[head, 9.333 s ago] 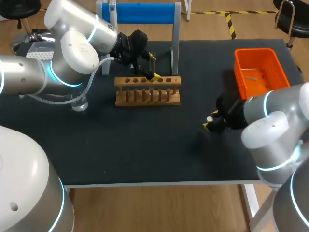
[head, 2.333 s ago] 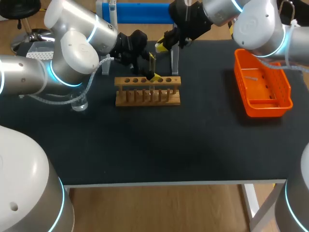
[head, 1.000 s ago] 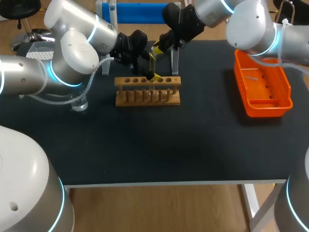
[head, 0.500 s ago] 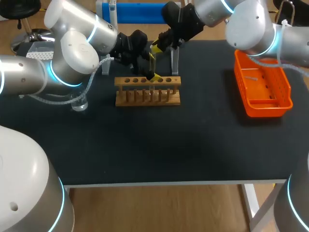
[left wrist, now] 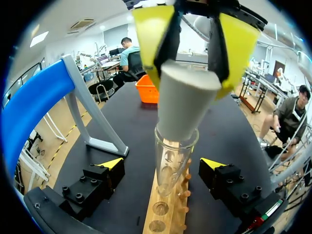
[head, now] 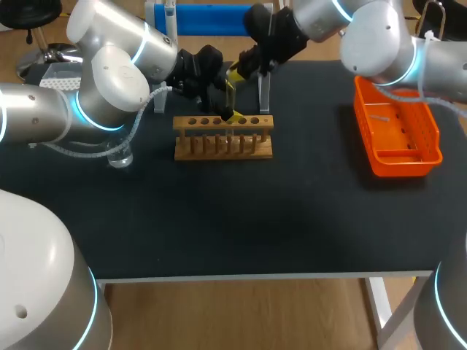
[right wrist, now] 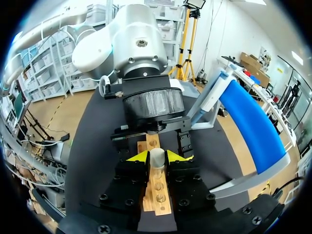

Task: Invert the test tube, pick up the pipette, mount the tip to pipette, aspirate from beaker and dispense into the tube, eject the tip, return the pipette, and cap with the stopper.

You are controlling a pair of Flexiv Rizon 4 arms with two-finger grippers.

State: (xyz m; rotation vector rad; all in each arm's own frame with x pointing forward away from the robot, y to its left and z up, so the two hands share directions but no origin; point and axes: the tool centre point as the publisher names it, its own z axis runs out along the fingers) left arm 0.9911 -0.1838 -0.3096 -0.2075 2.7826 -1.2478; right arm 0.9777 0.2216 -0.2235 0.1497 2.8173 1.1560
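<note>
The wooden tube rack (head: pixel 222 137) stands at the table's back middle. A clear test tube (left wrist: pixel 170 161) stands upright in it, between the wide-apart fingers of my left gripper (left wrist: pixel 162 165), which do not touch it. My right gripper (left wrist: pixel 192 63) comes down from above, shut on a pale stopper (left wrist: pixel 185 105) that sits in the tube's mouth. In the right wrist view the stopper (right wrist: pixel 157 158) shows between the yellow tips of the right gripper (right wrist: pixel 158 156), over the rack (right wrist: pixel 156 195). In the head view the left gripper (head: pixel 233 100) and the right gripper (head: pixel 239 71) meet above the rack.
A glass beaker (head: pixel 120 154) stands left of the rack, under my left arm. The blue pipette stand (head: pixel 219 20) rises just behind the rack, with one leg (head: pixel 264 73) beside my right gripper. An orange basket (head: pixel 398 124) sits at the right.
Over the earlier frames my right gripper carried the stopper from the table's right side to above the rack. In the last second it barely shifted. The left arm kept still.
</note>
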